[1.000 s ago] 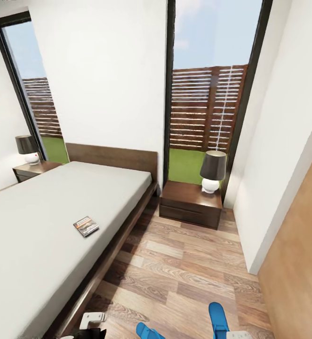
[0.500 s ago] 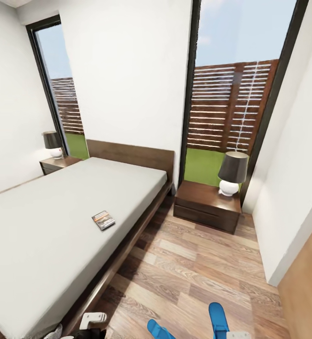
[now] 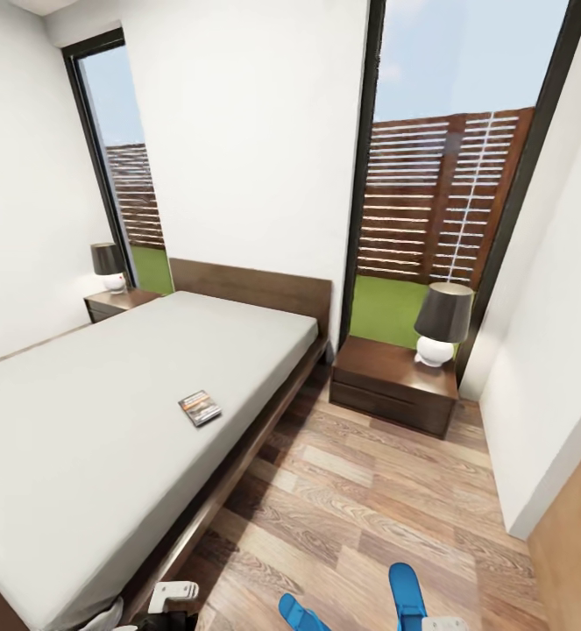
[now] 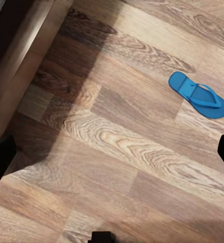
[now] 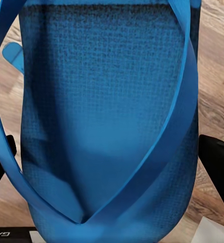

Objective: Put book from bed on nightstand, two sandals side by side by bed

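The book (image 3: pixel 200 407) lies on the bed (image 3: pixel 106 421). Right fingers (image 5: pixel 216 167) pinch one blue sandal (image 5: pixel 107 111); the other sandal (image 4: pixel 198 94) lies on the floor beneath the spread left fingers (image 4: pixel 0 157).

Home bedroom: double bed (image 3: pixel 106 421) with headboard, nightstand (image 3: pixel 393 384) on each side with lamp (image 3: pixel 442 322), wood-plank floor (image 3: pixel 369 508), tall windows (image 3: pixel 439 175) onto lawn and slat fence.

Open floor (image 3: pixel 369 499) runs between the bed (image 3: pixel 106 421) and the wall (image 3: pixel 553 368); a nightstand (image 3: pixel 393 386) with a lamp (image 3: pixel 442 322) closes its far end.
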Motion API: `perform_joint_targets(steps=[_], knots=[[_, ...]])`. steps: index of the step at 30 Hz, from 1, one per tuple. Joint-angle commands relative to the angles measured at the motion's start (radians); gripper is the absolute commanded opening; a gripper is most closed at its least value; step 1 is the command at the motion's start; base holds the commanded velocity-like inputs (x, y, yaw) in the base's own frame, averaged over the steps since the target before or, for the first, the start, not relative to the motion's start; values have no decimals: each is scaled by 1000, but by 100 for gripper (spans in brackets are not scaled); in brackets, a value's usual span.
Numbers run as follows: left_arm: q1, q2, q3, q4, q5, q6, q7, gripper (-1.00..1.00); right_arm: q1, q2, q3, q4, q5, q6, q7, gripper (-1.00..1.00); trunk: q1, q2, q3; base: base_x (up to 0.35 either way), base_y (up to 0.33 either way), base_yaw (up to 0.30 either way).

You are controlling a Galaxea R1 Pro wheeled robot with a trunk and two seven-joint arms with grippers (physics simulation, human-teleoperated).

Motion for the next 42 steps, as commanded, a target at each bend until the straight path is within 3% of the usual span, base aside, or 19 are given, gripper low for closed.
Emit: perform_joint_targets(steps=[1, 42], knots=[[0, 0, -1, -2, 3, 6, -3, 100, 0, 0, 3, 0, 0, 0, 0, -100, 0, -1, -1, 62, 0, 60], [0, 0, -1, -2, 4, 6, -3, 100, 0, 1, 4, 0, 0, 0, -2, -100, 0, -1, -22, 73, -34, 93]])
